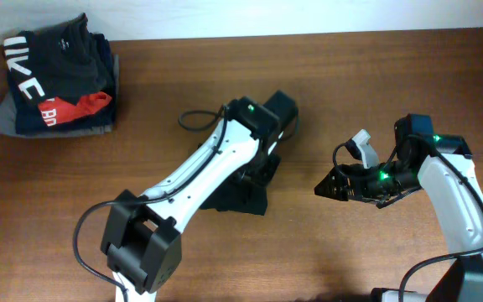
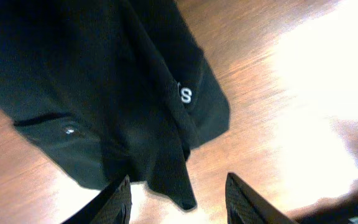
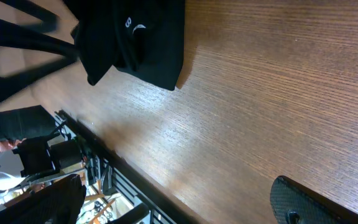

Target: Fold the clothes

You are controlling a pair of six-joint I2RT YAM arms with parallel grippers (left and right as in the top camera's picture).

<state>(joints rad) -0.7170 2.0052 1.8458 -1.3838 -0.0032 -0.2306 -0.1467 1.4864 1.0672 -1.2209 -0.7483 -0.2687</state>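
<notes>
Left gripper (image 2: 177,180) partly open, the black garment's (image 2: 104,93) corner between its fingers (image 2: 117,202) (nothing pinched); right gripper (image 3: 178,186) spread wide, empty, over the table (image 3: 260,93).

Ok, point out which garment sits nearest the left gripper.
The black garment mid-table, right under the left gripper; the folded stack lies far off in the corner.

The black garment (image 2: 104,93) is soft, matt cloth with stitched white lettering. The table (image 3: 278,93) under it is fine-grained wood with a satin sheen, glaring beside the garment.
</notes>
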